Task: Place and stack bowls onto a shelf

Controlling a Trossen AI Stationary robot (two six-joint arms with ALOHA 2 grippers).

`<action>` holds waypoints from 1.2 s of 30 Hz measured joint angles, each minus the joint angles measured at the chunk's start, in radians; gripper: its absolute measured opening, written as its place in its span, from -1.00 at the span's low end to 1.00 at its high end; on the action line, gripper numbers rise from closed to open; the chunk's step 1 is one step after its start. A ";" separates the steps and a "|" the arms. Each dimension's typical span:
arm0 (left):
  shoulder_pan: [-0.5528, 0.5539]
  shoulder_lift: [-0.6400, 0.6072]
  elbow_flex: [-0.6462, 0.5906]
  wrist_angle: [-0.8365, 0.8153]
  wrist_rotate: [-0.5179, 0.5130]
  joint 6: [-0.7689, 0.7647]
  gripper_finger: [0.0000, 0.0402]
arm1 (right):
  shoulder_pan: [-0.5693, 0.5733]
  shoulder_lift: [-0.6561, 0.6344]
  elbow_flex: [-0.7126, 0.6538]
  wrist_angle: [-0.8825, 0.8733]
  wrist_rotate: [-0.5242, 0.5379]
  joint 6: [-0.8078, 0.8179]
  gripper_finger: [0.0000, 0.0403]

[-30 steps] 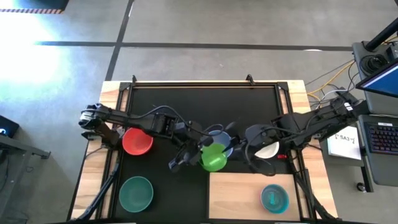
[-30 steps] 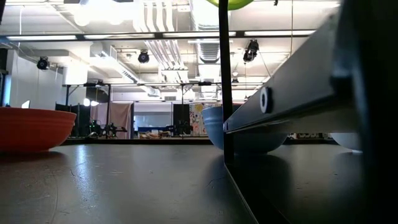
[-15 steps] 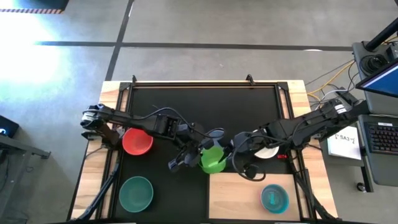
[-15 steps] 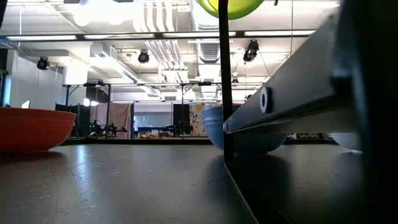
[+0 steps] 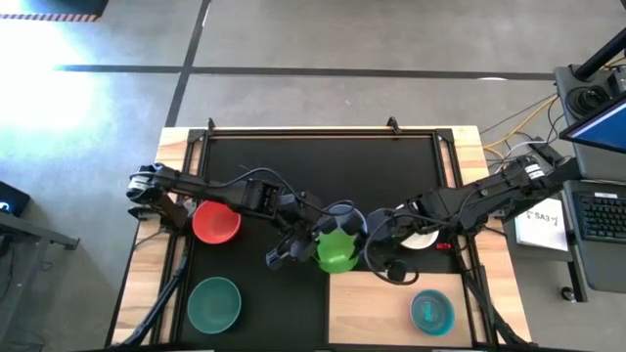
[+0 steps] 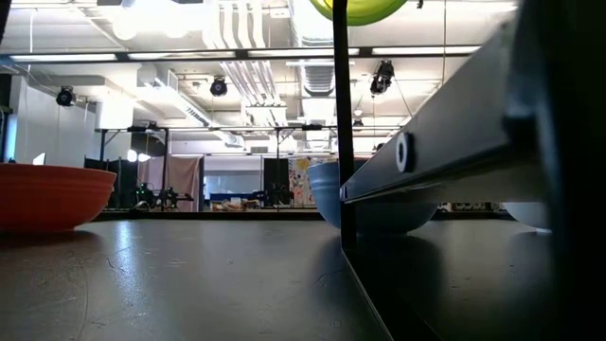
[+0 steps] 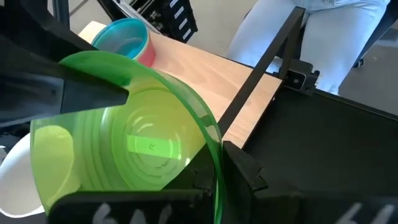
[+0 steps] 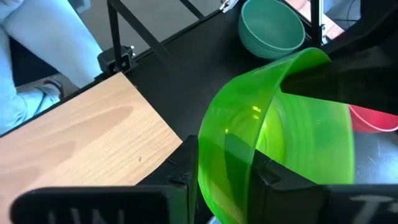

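1. Bowls first: the small light-green translucent plastic bowl [image 5: 335,249] hangs above the black mat [image 5: 293,166], just off the far edge of the light wooden shelf board [image 5: 377,303]; the low view shows its underside [image 6: 365,9] well clear of the worktop.
2. My left hand [image 5: 315,238] is clenched on that bowl's rim, 1 finger inside and 1 outside.
3. My right hand [image 5: 377,244] grips the opposite rim, its fingers [image 8: 267,180] pinching the green wall.
4. The periwinkle bowl [image 5: 342,213] sits on the mat just behind the green one, partly hidden by my arms.
5. The white bowl [image 5: 423,237] rests under my right arm.
6. The red bowl [image 5: 216,222] and the teal-green bowl [image 5: 214,304] sit on the mat's left side, well apart.
7. A blue bowl nested in a pink one [image 5: 431,310] stands on the shelf.
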 joint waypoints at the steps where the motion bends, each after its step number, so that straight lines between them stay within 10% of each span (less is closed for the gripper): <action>1: 0.000 0.000 0.000 0.001 -0.001 -0.009 -1.00 | 0.000 0.000 0.000 0.000 -0.005 0.003 -0.71; 21: 0.001 -0.005 0.000 0.138 -0.031 -0.109 -0.40 | -0.001 0.000 -0.002 -0.006 -0.108 0.095 -0.96; 36: 0.002 -0.005 0.000 0.210 -0.420 -0.160 -0.06 | -0.060 -0.021 -0.001 -0.130 -0.002 0.517 -0.96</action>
